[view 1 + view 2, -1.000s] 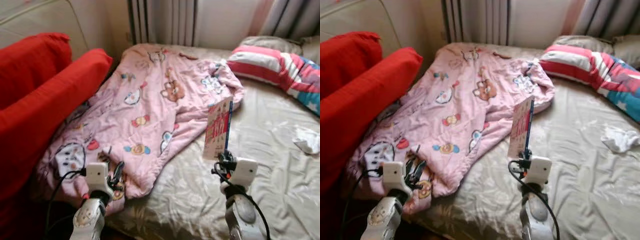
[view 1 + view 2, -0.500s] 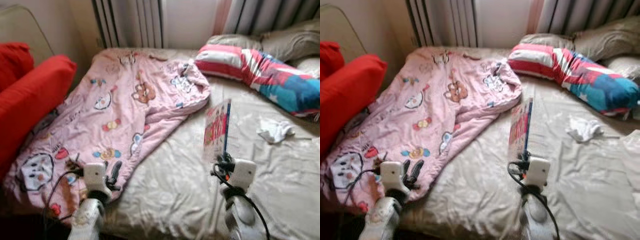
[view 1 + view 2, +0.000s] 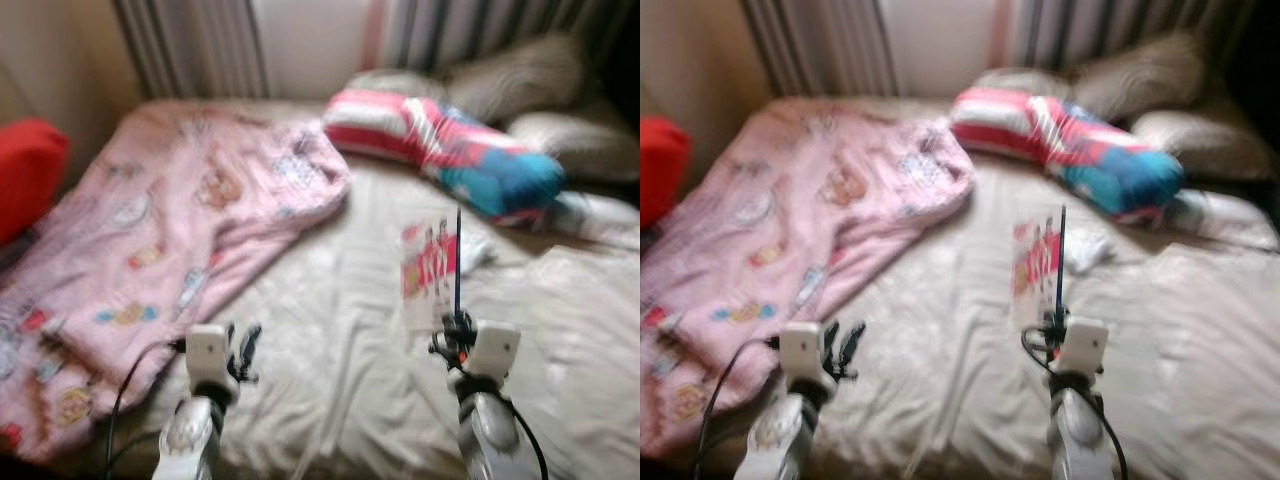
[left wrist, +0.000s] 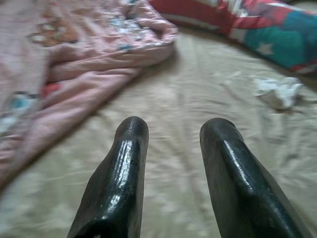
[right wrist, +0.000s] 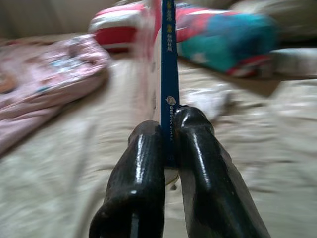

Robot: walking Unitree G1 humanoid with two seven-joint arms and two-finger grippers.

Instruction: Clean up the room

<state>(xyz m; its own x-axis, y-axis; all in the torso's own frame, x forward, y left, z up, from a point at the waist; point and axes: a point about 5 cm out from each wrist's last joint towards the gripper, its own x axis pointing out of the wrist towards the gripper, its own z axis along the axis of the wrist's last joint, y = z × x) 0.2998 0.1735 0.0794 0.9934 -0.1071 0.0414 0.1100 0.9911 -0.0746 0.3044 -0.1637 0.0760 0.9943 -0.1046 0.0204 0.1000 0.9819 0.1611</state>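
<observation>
a: what have you got in your right gripper [image 3: 456, 322]?

b: a thin book [image 3: 432, 272] with a blue spine. my two fingers [image 5: 143, 178] are pressed together on the spine near its lower end, so it stands upright above my wrist, held up over the bed [image 3: 340, 300] and not touching the sheet.

a: why hold it by the spine?

b: i'd guess the spine is the stiffest edge, so the pages don't flop or fan out while i carry it. the head views are blurred, so i can't read the cover, just pink and white.

a: and your left gripper [image 3: 241, 352]?

b: it has nothing in it. the fingers [image 4: 119, 173] stand apart with bare sheet showing between them, low over the near edge of the bed, just beside the pink quilt [image 3: 150, 230].

a: any box or basket to put things in?

b: none that i can make out, so i'd judge the book needs a shelf or table somewhere else.

a: what else needs tidying?

b: a crumpled white tissue [image 4: 278, 92] lies on the sheet near the striped pillow [image 3: 440, 150]. the quilt is rumpled across the bed's left side, with a red cushion [image 3: 28, 170] past it.
</observation>
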